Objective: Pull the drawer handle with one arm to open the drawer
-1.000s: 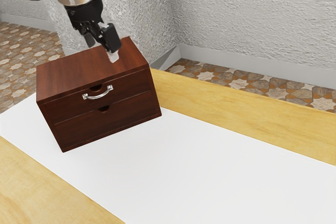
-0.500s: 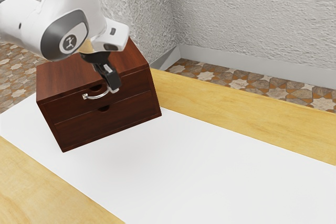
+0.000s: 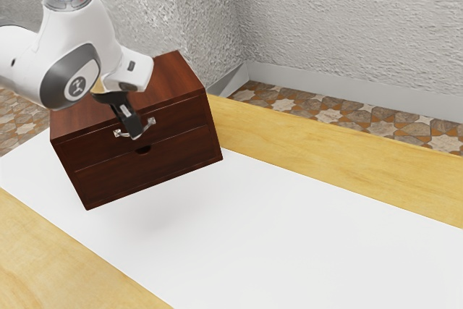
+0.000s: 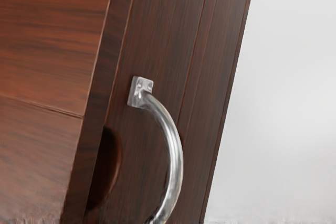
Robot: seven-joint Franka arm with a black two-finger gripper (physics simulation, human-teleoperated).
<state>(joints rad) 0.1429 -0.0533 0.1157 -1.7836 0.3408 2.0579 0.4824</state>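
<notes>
A dark wooden cabinet (image 3: 94, 103) with two drawers stands on the white mat at the exterior view's left. Its upper drawer (image 3: 181, 117) sits flush with the cabinet front and carries a curved silver handle (image 3: 148, 121). My black gripper (image 3: 130, 129) has come down over the cabinet's front edge and is right at the left half of that handle. The white arm (image 3: 69, 56) hides part of the cabinet top. In the wrist view the handle (image 4: 170, 150) is very close, arching out from the drawer front (image 4: 157, 45), with the finger recess (image 4: 107, 166) beside it.
The white mat (image 3: 275, 229) stretches in front of the cabinet toward the exterior view's right. It lies on a light wooden table (image 3: 333, 153). A rough grey wall (image 3: 325, 12) and a tiled floor (image 3: 347, 113) lie behind.
My hand has dropped from above the cabinet top to the upper drawer's front, then slid along the handle toward the exterior view's left. The cabinet and drawer have not moved.
</notes>
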